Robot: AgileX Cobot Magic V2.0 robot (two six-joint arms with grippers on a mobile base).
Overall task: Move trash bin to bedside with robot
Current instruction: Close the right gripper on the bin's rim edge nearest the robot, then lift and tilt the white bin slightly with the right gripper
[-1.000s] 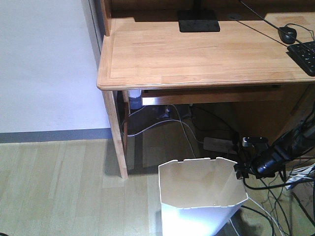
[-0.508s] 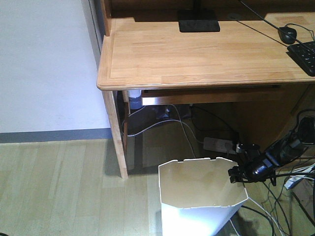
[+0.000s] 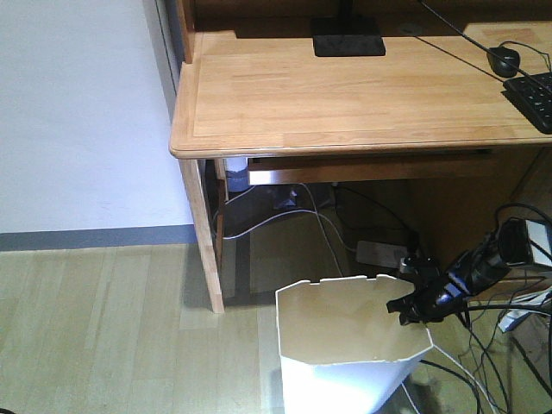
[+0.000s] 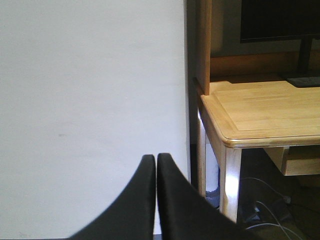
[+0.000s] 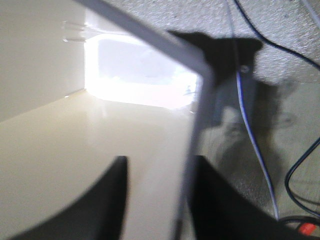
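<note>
Front view: a white trash bin (image 3: 345, 384) stands on the pale wood floor (image 3: 95, 328) at the lower centre of the frame. Its cut-corner rim faces up toward the camera, showing a cream inside wall. It sits below and in front of a light wooden surface (image 3: 345, 95) that fills the upper half of the frame, to the lower right of that surface's front leg (image 3: 203, 233). A white wall (image 3: 78, 112) takes up the upper left.

At the upper right, a black mouse (image 3: 504, 60) and part of a keyboard (image 3: 535, 99) lie on the surface, and a black monitor stand (image 3: 348, 36) sits at the top centre. A power strip (image 3: 379, 253) lies on the floor under the surface.

The black right hand (image 3: 412, 304) reaches in from the right edge and meets the bin's right rim.

Right wrist view, blurred: the right hand (image 5: 160, 160) straddles the bin's thin wall. One dark finger is inside the trash bin (image 5: 50, 150) at the lower left and the other is outside at the lower right, with the rim running diagonally between them. The fingers are spread apart and have not clamped onto the wall. Cables (image 5: 250, 127) cross the speckled floor at the right.

Left wrist view: the left hand (image 4: 156, 156) rises from the bottom centre. Its two black fingers are pressed together on nothing, in front of the white wall, with the corner of the surface at the right.
</note>
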